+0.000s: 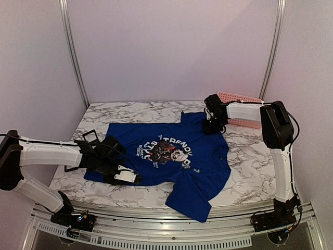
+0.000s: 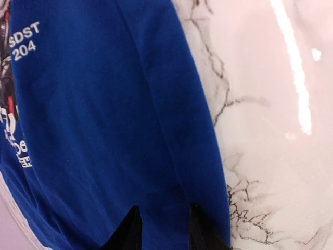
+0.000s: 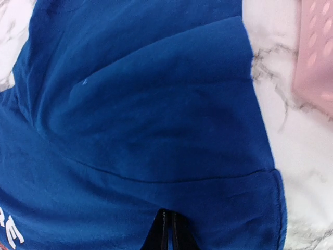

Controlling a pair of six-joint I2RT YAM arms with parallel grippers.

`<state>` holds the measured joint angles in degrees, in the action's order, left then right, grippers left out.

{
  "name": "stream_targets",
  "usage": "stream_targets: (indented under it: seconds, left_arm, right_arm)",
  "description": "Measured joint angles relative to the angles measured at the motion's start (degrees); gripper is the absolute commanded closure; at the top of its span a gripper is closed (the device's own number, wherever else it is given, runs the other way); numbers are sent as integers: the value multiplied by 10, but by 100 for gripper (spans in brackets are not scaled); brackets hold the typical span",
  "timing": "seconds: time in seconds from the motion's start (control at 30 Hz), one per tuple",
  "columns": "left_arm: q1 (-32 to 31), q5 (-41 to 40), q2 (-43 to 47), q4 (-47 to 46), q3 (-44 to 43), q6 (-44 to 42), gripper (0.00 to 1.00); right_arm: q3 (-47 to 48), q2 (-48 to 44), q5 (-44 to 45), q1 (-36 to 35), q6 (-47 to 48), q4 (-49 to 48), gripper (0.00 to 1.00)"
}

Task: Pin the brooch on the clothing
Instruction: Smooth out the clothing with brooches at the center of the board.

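Plainly, one royal-blue T-shirt [image 1: 208, 161] lies spread on the marble table [image 1: 250, 156]. Its chest print seems to read "TRENDY", and small white lettering [image 2: 23, 41] reads "SDST 204". Of the two grippers, the left gripper [image 2: 164, 221] is partly open over the cloth near the hem. The right gripper [image 3: 167, 221] is pinched tight on the far sleeve, near one pink basket [image 1: 244, 99].

- You get bare marble table [image 1: 250, 166] at the front right, beside the T-shirt [image 1: 203, 156].
- The pink basket [image 1: 239, 97] blocks your back right corner.
- Along the back left edge, the marble lies open to you.
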<state>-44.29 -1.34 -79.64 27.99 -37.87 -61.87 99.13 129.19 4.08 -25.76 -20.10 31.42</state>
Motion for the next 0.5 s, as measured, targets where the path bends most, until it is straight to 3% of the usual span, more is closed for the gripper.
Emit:
stream_targets:
  seconds: [0.3,0.5]
  left_arm:
    - [-14,22,-2,83,-25,-52,66]
    - [-23,48,-19,129,-54,-37,54]
  right_arm:
    - [144,86,8,30,47,44,93]
    - [165,91,-7,30,78,64,90]
